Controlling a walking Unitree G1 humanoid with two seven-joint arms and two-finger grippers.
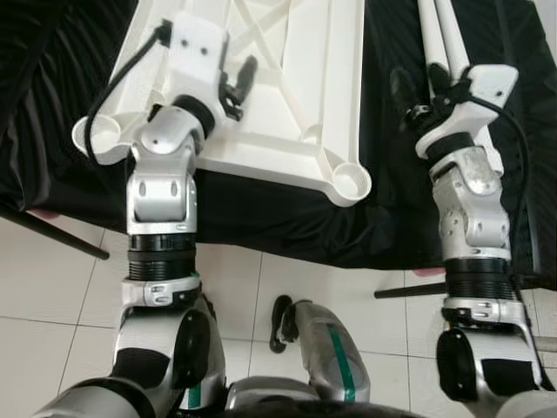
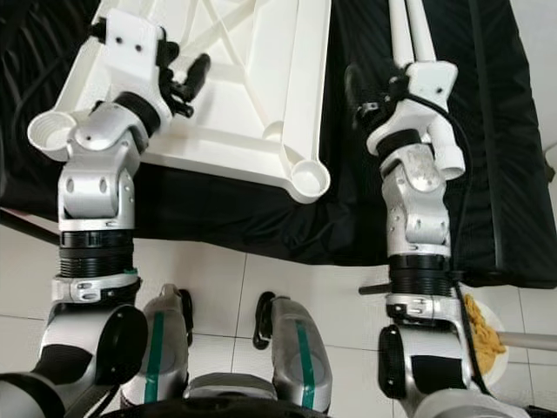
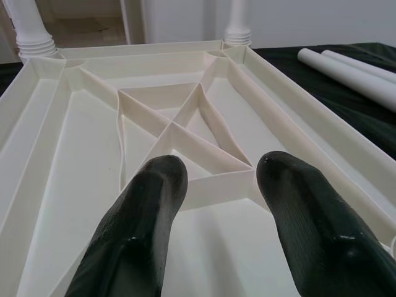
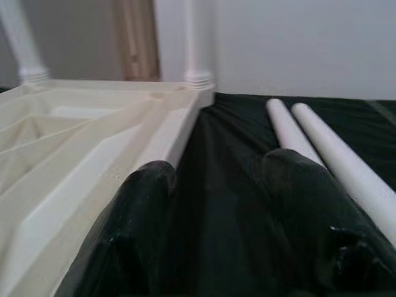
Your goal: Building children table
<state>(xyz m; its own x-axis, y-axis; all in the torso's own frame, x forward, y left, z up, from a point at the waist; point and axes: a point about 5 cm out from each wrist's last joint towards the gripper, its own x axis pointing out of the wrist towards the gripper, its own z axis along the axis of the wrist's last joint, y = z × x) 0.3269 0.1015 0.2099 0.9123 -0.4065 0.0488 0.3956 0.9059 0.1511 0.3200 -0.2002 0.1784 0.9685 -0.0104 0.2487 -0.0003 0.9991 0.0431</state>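
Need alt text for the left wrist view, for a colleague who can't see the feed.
The left gripper, its two black fingers apart and holding nothing, hovers over the upturned white tabletop with its X-shaped ribs. Two legs already stand in the far corners; two loose legs lie beside it on black cloth.

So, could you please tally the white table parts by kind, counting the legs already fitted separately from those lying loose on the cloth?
Tabletop: 1
Fitted legs: 2
Loose legs: 2
Total: 5 parts
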